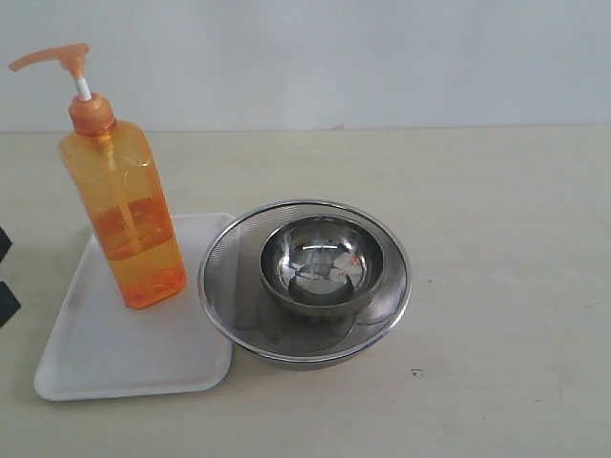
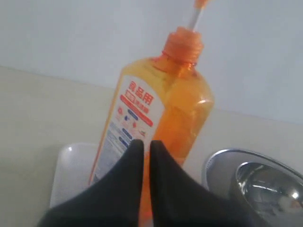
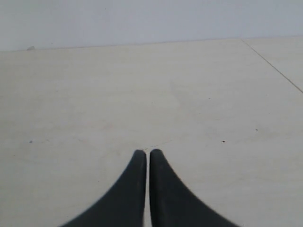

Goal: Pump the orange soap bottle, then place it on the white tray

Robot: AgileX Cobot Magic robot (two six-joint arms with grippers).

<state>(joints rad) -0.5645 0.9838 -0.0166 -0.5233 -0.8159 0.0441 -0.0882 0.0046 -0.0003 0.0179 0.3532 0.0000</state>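
Observation:
The orange soap bottle [image 1: 129, 215] stands upright on the white tray [image 1: 105, 353], toward its far right part, pump head up on its white stem. In the left wrist view the orange soap bottle [image 2: 156, 113] shows its white-and-red label, and the white tray [image 2: 71, 170] lies under it. My left gripper [image 2: 147, 144] is shut with nothing in it, a short way back from the bottle. Only dark bits of that arm [image 1: 5, 301] show at the exterior view's left edge. My right gripper [image 3: 147, 153] is shut and empty over bare tabletop, and it is outside the exterior view.
A round steel mesh strainer [image 1: 224, 286] with a smaller steel bowl [image 1: 322, 262] inside it sits right beside the tray's right edge. The strainer rim [image 2: 222, 158] and bowl [image 2: 265, 184] also show in the left wrist view. A pale wall runs behind the table.

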